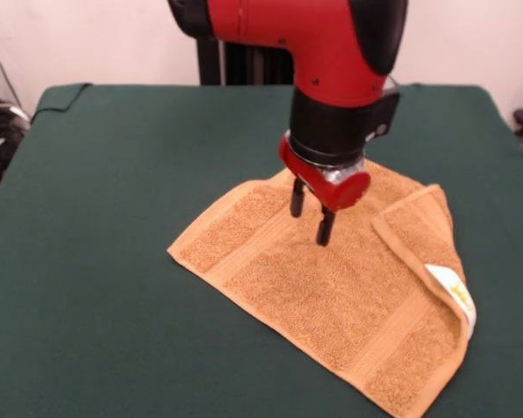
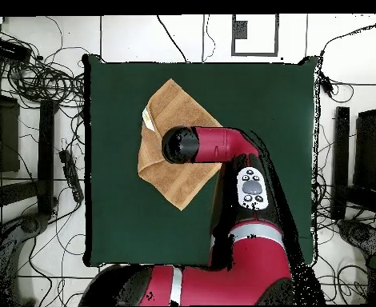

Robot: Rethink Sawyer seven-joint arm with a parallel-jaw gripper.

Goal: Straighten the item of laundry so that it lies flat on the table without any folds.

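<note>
Front view: end effector point(image 1: 310, 214), fingers parted and empty, hovers above the towel point(image 1: 331, 296); its folded-over corner point(image 1: 427, 239) lies to the picture's right on the surface point(image 1: 96, 192).

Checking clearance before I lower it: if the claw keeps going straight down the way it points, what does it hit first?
Most likely the towel: the open claw points down over its middle, with nothing between them. Its height above the cloth is unclear.
</note>
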